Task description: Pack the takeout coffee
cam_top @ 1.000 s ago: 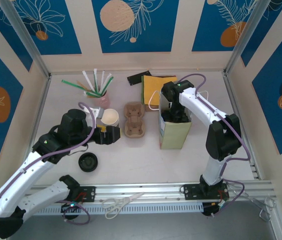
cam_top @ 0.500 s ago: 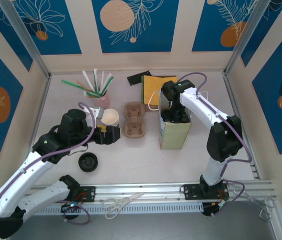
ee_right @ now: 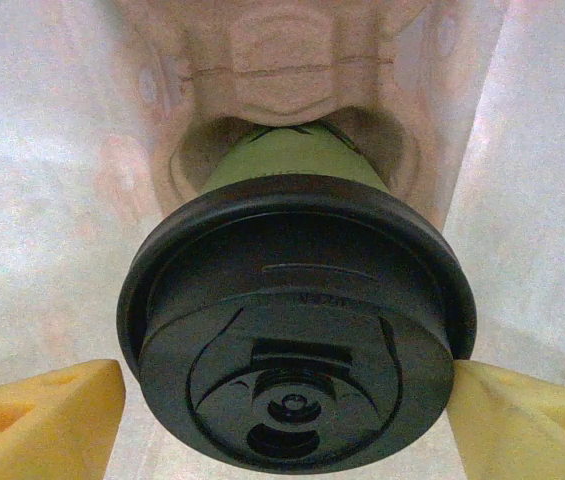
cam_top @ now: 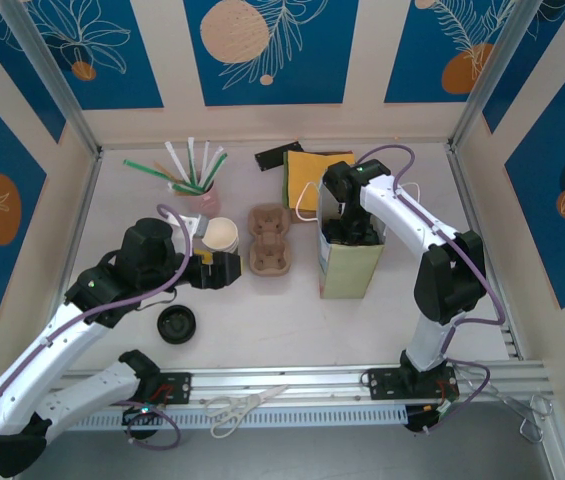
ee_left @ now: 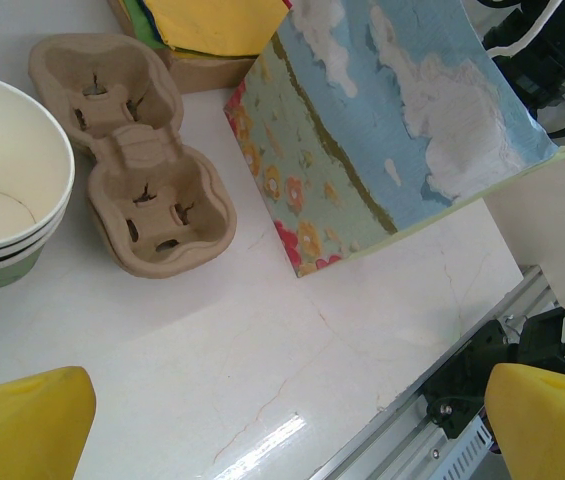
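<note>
Inside the paper bag (cam_top: pixel 347 268), the right pincer (ee_right: pixel 282 405) straddles the takeout coffee (ee_right: pixel 297 330). Whether it is grasping or released, I cannot tell. A finger catching the lid on withdrawal could tip it.

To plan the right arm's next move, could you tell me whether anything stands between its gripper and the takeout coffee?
Nothing visible does: the right gripper flanks the takeout coffee, seated in a pulp carrier.
</note>
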`<action>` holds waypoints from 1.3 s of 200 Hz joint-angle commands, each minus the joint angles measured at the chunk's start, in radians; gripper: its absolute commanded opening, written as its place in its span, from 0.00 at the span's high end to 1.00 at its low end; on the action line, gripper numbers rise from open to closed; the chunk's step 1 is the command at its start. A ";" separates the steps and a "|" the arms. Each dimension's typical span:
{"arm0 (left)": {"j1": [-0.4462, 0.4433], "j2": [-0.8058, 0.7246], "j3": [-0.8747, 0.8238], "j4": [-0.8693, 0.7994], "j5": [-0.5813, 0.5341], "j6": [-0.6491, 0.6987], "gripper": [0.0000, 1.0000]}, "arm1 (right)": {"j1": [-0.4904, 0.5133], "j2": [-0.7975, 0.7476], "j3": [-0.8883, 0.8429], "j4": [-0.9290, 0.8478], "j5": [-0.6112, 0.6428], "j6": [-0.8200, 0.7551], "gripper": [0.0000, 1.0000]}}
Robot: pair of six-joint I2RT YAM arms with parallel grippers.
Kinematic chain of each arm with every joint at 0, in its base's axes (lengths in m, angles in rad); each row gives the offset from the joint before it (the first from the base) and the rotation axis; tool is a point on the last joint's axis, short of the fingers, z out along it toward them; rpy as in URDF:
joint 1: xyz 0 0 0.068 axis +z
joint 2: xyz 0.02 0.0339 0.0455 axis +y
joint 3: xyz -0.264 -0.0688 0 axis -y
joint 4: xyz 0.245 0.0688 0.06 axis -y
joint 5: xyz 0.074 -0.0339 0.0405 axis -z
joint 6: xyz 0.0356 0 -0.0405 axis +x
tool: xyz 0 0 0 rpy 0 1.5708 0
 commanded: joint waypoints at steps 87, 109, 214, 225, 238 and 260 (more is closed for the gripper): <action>-0.005 -0.009 0.003 0.004 0.013 0.000 0.00 | 0.005 -0.037 0.013 -0.016 -0.014 0.011 0.11; -0.005 -0.010 0.002 0.002 0.013 0.000 0.00 | 0.005 -0.039 0.015 -0.016 -0.014 0.012 0.10; -0.005 -0.015 -0.002 0.004 0.015 -0.003 0.00 | 0.006 -0.048 0.024 -0.031 -0.009 0.018 0.08; -0.005 -0.015 -0.004 0.004 0.015 -0.004 0.00 | 0.006 -0.052 0.024 -0.032 -0.009 0.019 0.08; -0.004 -0.016 -0.003 0.002 0.015 -0.005 0.00 | 0.006 -0.053 0.024 -0.033 -0.008 0.021 0.08; -0.005 -0.016 -0.003 0.003 0.015 -0.005 0.00 | 0.008 -0.057 0.025 -0.036 -0.007 0.023 0.08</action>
